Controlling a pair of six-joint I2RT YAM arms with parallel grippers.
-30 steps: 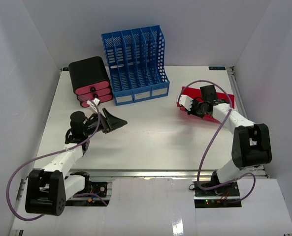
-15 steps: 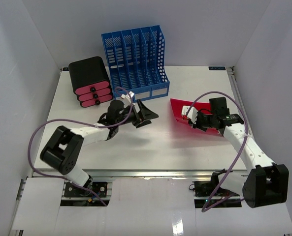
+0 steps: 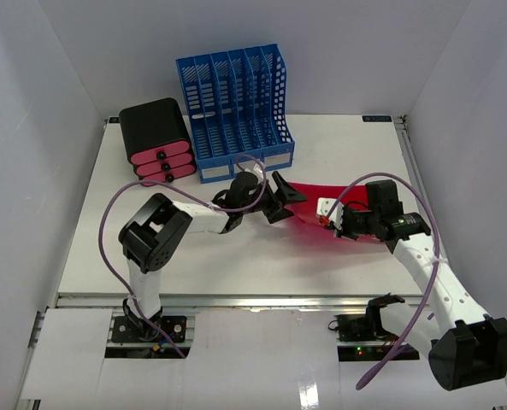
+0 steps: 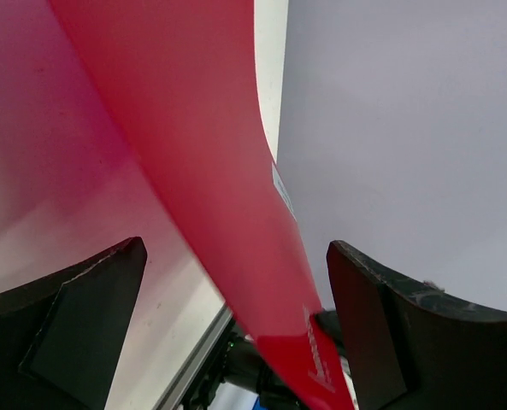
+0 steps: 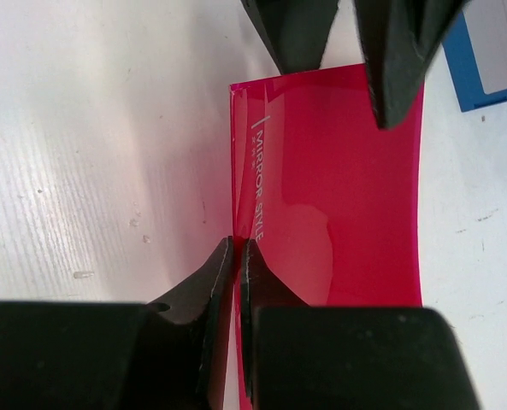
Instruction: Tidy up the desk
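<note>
Right wrist view shows the right pincer [image 5: 238, 248] pressed together on the near edge of a red folder [image 5: 338, 188]. It bites just beside the printed spine line, with only the thin plastic between its fingertips. In the left wrist view the left pincer [image 4: 236, 273] stands spread, and the folder's bowed sheet runs between its fingers. Whether the sheet touches either finger cannot be told.

From the top external view, the folder sits right of centre over the white worktop [image 3: 236, 256]. The sheet curves upward at the left pincer's end, so that end seems lifted and the sheet is not lying flat. A blue file rack [image 3: 236, 111] stands at upper centre of the frame, with a black drawer unit [image 3: 156, 141] just beside it toward the upper left. Both stand at the far side of the worktop, which fills the middle of the frame.

The step in hand looks like a two-arm grasp of the folder, probably to file it in the rack. To do it well, the left pincer should close squarely on the sheet, deep enough that the slick plastic cannot slide out. The right pincer should hold firm until that grip is sure. Pulling the two ends gently apart would take out the bow. A limp, curved sheet is likely to catch on a rack divider, so it should go in upright and edge first.
</note>
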